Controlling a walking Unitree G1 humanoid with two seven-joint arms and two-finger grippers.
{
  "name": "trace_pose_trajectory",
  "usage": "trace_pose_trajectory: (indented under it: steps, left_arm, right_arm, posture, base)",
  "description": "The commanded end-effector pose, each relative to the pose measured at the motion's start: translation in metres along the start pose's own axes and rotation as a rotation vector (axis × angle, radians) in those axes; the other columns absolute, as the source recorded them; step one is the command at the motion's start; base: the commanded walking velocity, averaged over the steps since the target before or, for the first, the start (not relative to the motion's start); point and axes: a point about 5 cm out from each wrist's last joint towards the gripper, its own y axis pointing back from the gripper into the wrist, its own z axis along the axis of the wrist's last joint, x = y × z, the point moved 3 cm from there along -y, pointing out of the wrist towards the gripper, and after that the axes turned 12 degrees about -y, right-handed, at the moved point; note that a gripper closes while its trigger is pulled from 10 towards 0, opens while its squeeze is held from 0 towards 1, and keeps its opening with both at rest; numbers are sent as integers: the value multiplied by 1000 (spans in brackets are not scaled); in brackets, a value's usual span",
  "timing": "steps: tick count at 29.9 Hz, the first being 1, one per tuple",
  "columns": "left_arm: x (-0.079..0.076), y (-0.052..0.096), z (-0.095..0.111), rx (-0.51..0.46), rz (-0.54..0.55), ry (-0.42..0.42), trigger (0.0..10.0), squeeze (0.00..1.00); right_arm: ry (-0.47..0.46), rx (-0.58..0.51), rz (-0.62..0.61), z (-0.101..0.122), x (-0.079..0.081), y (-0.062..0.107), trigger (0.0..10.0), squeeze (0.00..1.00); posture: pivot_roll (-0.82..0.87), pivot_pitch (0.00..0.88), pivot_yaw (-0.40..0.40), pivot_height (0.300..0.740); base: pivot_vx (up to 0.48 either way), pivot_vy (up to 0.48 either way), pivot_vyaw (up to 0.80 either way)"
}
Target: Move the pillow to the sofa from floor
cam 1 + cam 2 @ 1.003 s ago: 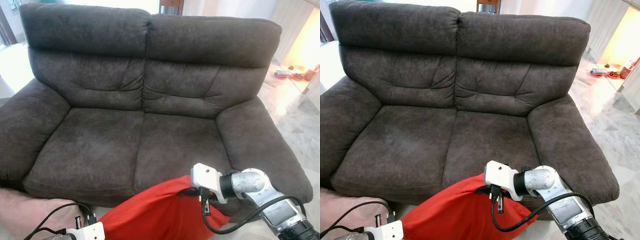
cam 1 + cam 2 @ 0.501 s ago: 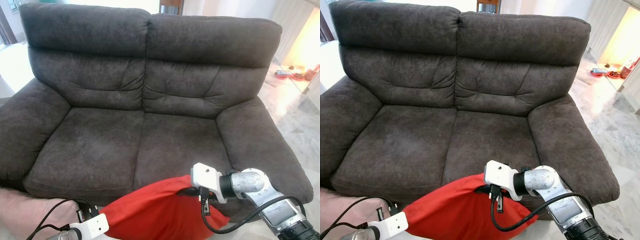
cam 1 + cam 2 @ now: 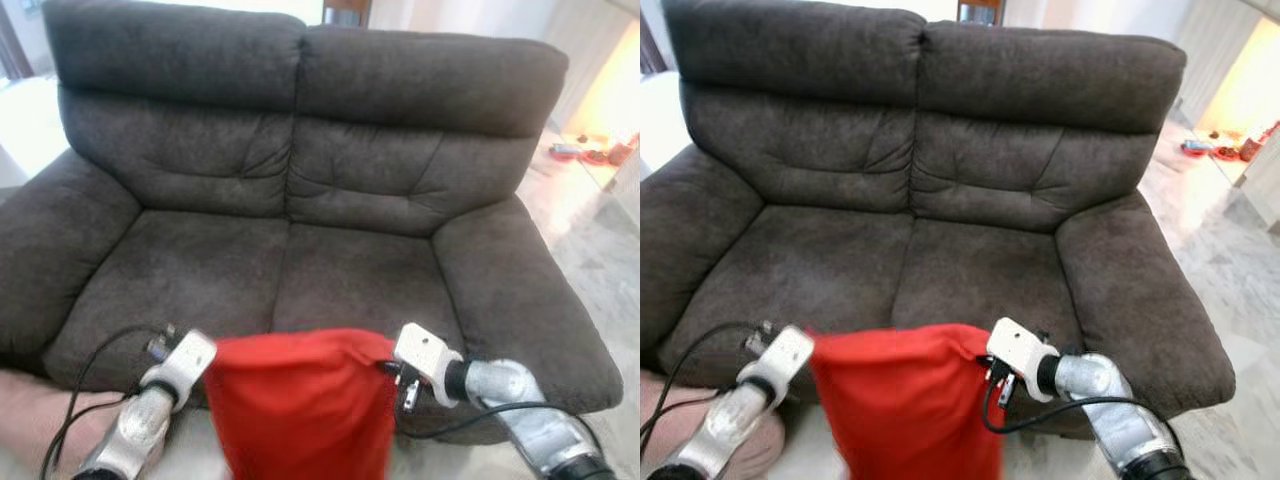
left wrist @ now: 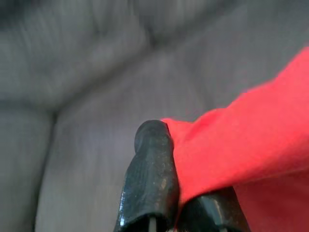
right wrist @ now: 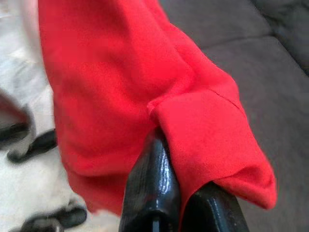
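A red pillow (image 3: 295, 400) hangs in front of the dark grey sofa (image 3: 300, 220), level with the front edge of its seat. My left gripper (image 3: 208, 352) is shut on the pillow's upper left corner, and my right gripper (image 3: 385, 362) is shut on its upper right corner. In the left wrist view the black fingers (image 4: 152, 179) pinch red cloth (image 4: 241, 150) above the sofa seat. In the right wrist view the fingers (image 5: 154, 188) clamp a fold of the pillow (image 5: 125, 82), with the sofa cushion (image 5: 270, 67) beyond it.
A pinkish cushion or cloth (image 3: 40, 425) lies on the floor at the sofa's left front corner. Pale marble floor (image 3: 600, 250) runs along the sofa's right side, with small items (image 3: 590, 150) far back right. Dark slippers (image 5: 29, 140) lie on the floor below.
My left arm has lifted its side of the pillow. The left gripper rose from low at the frame's edge to the seat's front, so the pillow now hangs stretched between both grippers.
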Motion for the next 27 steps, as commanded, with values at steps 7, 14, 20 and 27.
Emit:
trace_pose_trajectory:
  steps: [7, 14, 20, 27]
  left_arm:
    - [41, -9, 61, -158, 251, 109, 10000, 0]
    - [55, 3, 81, -181, 383, 147, 10000, 0]
    - [59, 11, 102, -233, 452, 183, 10000, 0]
    - [67, 9, 95, -210, 483, 161, 10000, 0]
  right_arm:
    - [-127, -305, -322, 36, -26, 6, 10000, 0]
    - [-361, -537, -490, 48, -24, 17, 10000, 0]
    - [-448, -647, -599, 56, -28, 26, 10000, 0]
    - [-473, -720, -613, 67, -26, 28, 10000, 0]
  posture:
    - [99, 0, -83, 726]
    - [103, 0, -71, 726]
    - [91, 0, -67, 726]
    - [97, 0, -64, 726]
  base:
    - [0, 0, 0]
    - [0, 0, 0]
    - [0, 0, 0]
    - [0, -35, 0]
